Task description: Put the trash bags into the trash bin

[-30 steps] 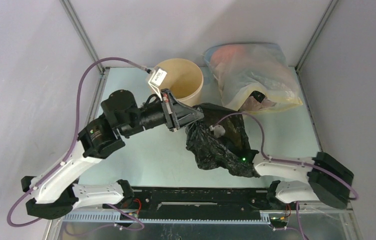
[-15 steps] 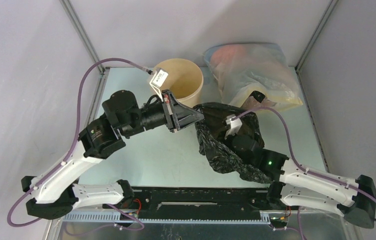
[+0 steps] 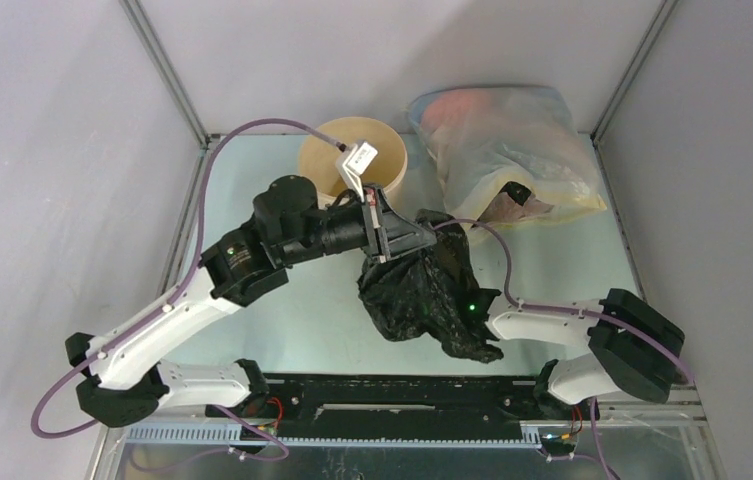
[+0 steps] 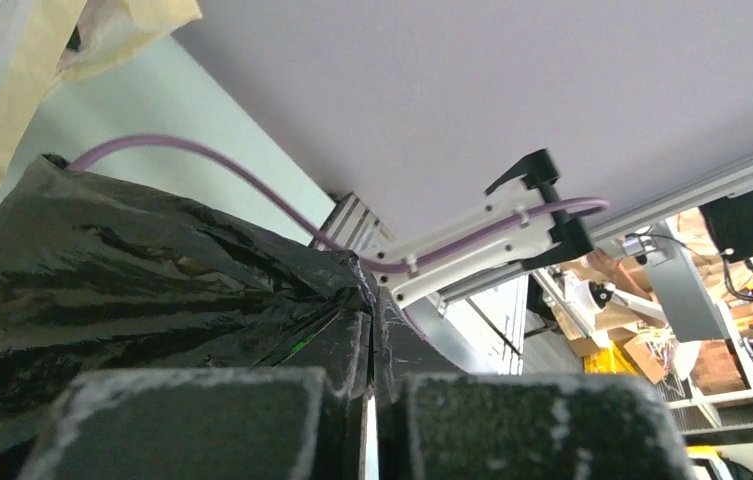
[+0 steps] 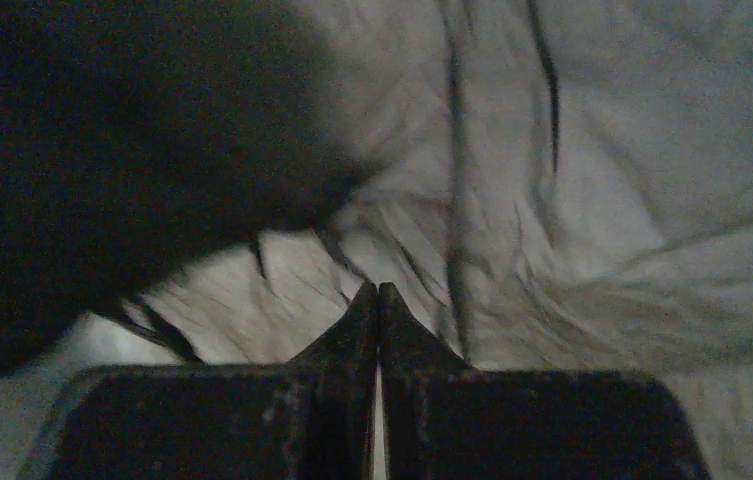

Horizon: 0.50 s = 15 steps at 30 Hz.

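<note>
Now the left pincer (image 3: 430, 238) is pinched shut on the top edge of the black bag (image 3: 417, 295). The bag hangs down from it, just on the near side of the tan bin (image 3: 337, 150) and not inside it. The bag's low end covers the right pincer (image 5: 379, 292), whose two fingers are pressed tight together with nothing seen between them.

Plain grey walls (image 3: 352, 50), metal corner posts (image 3: 164, 70), pale green tabletop (image 3: 572, 260), even light
</note>
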### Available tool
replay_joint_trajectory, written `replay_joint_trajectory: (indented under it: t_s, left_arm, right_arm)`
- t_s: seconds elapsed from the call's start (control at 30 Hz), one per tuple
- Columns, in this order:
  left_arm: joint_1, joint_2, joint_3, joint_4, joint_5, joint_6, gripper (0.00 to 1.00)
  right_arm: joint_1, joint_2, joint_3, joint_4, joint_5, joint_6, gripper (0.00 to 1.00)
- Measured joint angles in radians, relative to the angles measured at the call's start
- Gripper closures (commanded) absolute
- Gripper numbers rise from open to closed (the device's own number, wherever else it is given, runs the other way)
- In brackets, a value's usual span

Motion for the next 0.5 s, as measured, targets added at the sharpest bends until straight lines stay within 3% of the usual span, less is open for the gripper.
replay_joint_trajectory:
  t_s: [0.5]
  left_arm:
    - [0.0, -0.158, 0.098, -0.039, -0.059, 0.028, 1.0]
  right_arm:
    - [-0.03, -0.062, 0.0, -0.076, 0.043, 0.043, 1.0]
